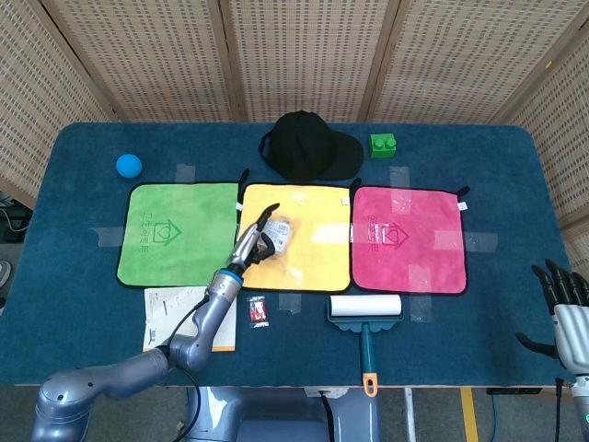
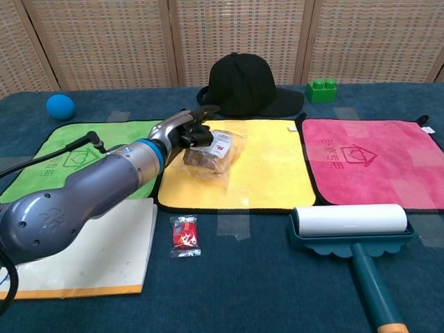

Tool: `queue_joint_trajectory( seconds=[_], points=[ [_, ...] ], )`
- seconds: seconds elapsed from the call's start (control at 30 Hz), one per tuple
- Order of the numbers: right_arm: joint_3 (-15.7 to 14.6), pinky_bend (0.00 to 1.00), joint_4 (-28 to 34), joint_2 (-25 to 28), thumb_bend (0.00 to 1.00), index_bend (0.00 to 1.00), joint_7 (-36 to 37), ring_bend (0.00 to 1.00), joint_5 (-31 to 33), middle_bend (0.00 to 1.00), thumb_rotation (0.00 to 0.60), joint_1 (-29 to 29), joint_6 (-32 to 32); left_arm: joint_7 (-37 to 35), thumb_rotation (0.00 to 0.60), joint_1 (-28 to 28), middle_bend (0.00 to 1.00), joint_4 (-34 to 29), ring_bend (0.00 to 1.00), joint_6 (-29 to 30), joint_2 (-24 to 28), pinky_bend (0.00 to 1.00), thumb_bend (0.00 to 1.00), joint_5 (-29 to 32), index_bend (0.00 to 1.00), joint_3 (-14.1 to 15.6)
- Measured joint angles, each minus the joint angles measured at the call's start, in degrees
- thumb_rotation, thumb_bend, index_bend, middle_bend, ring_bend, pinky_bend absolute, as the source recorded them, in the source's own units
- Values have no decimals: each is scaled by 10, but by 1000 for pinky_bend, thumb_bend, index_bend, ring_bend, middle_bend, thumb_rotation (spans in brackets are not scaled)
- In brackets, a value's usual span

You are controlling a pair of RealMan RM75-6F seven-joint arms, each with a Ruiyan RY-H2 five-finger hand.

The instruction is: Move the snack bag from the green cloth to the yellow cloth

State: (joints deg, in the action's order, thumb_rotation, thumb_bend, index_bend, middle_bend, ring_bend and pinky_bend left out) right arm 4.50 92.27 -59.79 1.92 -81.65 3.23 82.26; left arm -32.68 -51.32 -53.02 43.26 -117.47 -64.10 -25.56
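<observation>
The clear snack bag (image 1: 279,235) (image 2: 214,152) with a brown cake inside is over the left part of the yellow cloth (image 1: 313,253) (image 2: 257,173). My left hand (image 1: 255,238) (image 2: 189,130) pinches the bag's left edge; I cannot tell whether the bag rests on the cloth or hangs just above it. The green cloth (image 1: 170,230) (image 2: 62,163) to the left lies bare. My right hand (image 1: 563,308) stands at the table's right front edge with its fingers spread, holding nothing; the chest view does not show it.
A pink cloth (image 1: 408,238) lies right of the yellow one. Behind the cloths are a black cap (image 1: 308,147), a green toy brick (image 1: 383,145) and a blue ball (image 1: 128,166). In front lie a notebook (image 2: 76,243), a small red packet (image 2: 184,234) and a lint roller (image 2: 350,229).
</observation>
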Motion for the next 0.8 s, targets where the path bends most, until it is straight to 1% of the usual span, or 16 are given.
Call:
queue_joint_trajectory(
  seconds=[0.23, 0.33, 0.43, 0.47, 0.5, 0.53, 0.6, 0.67, 0.7, 0.73, 0.8],
  points=[
    [-2, 0, 2, 1, 0, 0, 1, 0, -3, 0, 600, -2, 3, 38, 600, 0, 0, -44, 0, 2, 14, 0, 1000, 13, 0, -2],
    [-3, 0, 3, 2, 0, 0, 2, 0, -6, 0, 600, -3, 6, 47, 600, 10, 0, -67, 0, 11, 34, 0, 1000, 13, 0, 0],
    [-4, 0, 6, 3, 0, 0, 2, 0, -11, 0, 600, -4, 10, 69, 600, 22, 0, -97, 0, 16, 69, 0, 1000, 13, 0, 6],
    [-4, 0, 7, 4, 0, 0, 2, 0, -13, 0, 600, -5, 11, 82, 600, 28, 0, -112, 0, 18, 87, 0, 962, 13, 0, 8],
    [-5, 0, 8, 4, 0, 0, 2, 0, -14, 0, 600, -5, 12, 92, 600, 32, 0, -125, 0, 21, 101, 0, 877, 13, 0, 10],
    [-5, 0, 9, 4, 0, 0, 2, 0, -15, 0, 600, -5, 13, 103, 600, 37, 0, -139, 0, 24, 116, 0, 748, 14, 0, 12],
    [-6, 0, 11, 4, 0, 0, 0, 0, -18, 0, 600, -6, 15, 133, 600, 48, 0, -172, 0, 31, 153, 0, 341, 16, 0, 18],
    [-7, 0, 13, 4, 0, 0, -2, 0, -21, 0, 600, -6, 17, 171, 600, 59, 0, -205, 0, 38, 190, 0, 91, 18, 0, 25],
    [-7, 0, 14, 4, 0, 0, -3, 0, -23, 0, 600, -7, 18, 189, 600, 64, 0, -218, 0, 42, 205, 0, 18, 19, 0, 28],
    [-8, 0, 15, 4, 0, 0, -3, 0, -24, 0, 600, -7, 19, 207, 600, 68, 0, -230, 0, 47, 220, 0, 1, 20, 0, 32],
    [-9, 0, 18, 4, 0, 0, -6, 0, -28, 0, 600, -7, 21, 254, 600, 79, 0, -258, 0, 62, 253, 0, 0, 23, 0, 41]
  ],
)
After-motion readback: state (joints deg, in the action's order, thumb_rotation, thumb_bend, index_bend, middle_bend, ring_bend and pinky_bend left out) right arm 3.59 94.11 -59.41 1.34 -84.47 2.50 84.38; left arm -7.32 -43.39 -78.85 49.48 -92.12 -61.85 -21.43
